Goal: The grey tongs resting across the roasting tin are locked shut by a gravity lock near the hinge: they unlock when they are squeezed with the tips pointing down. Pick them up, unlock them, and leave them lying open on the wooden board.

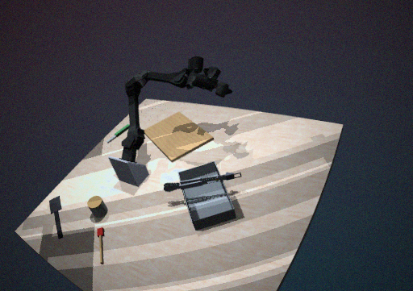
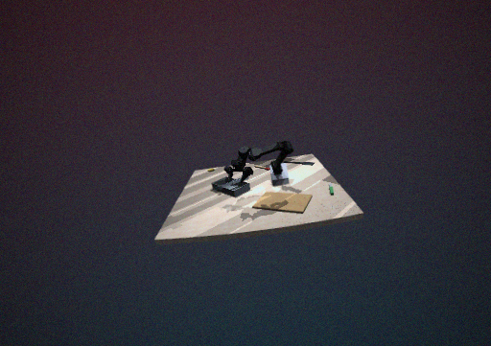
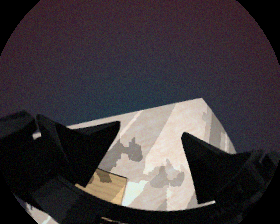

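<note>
Tabletop — grey tongs across roasting tin; fingers apart.

The arm stands upright, forearm reaching out level, its claw spread wide and empty.

High oblique top view, distant exterior view, both sharing the table.

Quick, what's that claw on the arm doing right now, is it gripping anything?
Gripper: open and holding nothing; the grey tongs lie across the roasting tin.
</note>
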`<state>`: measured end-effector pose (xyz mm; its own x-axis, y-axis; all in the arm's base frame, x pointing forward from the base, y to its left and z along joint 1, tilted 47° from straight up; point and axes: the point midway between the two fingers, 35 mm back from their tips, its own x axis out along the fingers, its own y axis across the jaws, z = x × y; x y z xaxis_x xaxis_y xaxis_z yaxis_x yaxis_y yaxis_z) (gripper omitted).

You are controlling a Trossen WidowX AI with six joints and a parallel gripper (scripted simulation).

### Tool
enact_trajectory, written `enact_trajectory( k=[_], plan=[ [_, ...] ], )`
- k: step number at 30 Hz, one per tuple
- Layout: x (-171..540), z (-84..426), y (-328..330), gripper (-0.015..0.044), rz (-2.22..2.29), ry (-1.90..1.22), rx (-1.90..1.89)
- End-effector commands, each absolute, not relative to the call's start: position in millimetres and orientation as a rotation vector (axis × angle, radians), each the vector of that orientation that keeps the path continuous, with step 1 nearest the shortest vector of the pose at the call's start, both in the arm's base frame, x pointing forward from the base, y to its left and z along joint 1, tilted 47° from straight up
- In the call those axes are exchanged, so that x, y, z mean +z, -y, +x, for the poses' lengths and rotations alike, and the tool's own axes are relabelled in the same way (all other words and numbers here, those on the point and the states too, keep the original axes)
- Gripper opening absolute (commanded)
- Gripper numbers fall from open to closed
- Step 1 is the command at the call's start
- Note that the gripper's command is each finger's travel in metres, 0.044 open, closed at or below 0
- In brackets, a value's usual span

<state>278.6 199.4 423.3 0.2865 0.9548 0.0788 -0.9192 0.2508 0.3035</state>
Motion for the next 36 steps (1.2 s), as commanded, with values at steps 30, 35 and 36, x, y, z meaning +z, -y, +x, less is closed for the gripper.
enact_trajectory(
  k=[30, 35, 36],
  plan=[
    [67.8, 389.9, -36.9, 0.044, 0.084, -1.09, 0.993],
    [38.1, 368.8, -18.5, 0.044, 0.112, -1.194, 1.071],
    [38.1, 368.8, -18.5, 0.044, 0.112, -1.194, 1.071]
  ],
)
